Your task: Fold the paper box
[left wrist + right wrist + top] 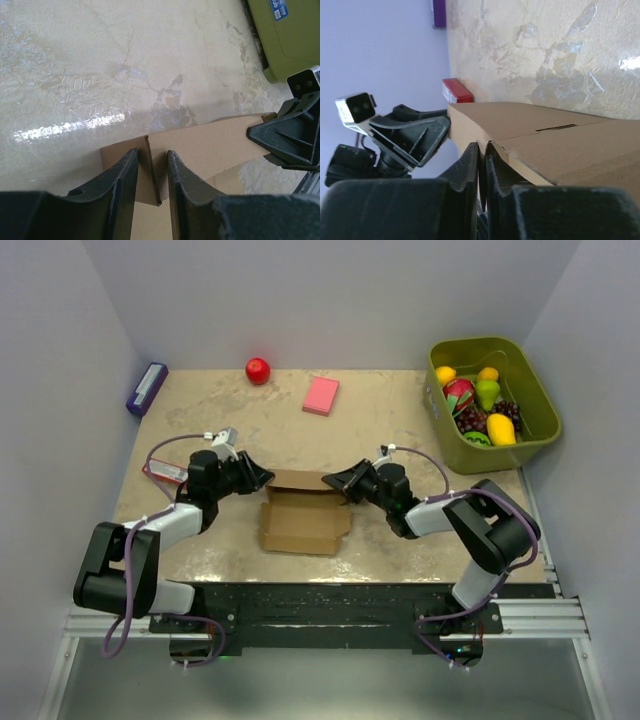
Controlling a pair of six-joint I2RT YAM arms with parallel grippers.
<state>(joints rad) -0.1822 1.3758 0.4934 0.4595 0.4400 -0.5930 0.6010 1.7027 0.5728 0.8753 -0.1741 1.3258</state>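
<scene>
The paper box (305, 515) is plain brown cardboard, half formed, lying at the table's near middle with its far wall raised. My left gripper (262, 478) is at the far wall's left end. In the left wrist view its fingers (125, 180) stand apart on either side of a raised cardboard edge (150, 165), with gaps showing on both sides. My right gripper (337, 480) is at the wall's right end. In the right wrist view it (482, 147) is pinched shut on the box's thin edge (520, 125). The two grippers face each other across the wall.
A pink flat block (321, 395) and a red ball (258, 370) lie at the back. A green bin (470, 457) with toy fruit stands at the back right. A purple object (147, 388) lies at the back left. A red flat item (165, 473) lies by the left arm.
</scene>
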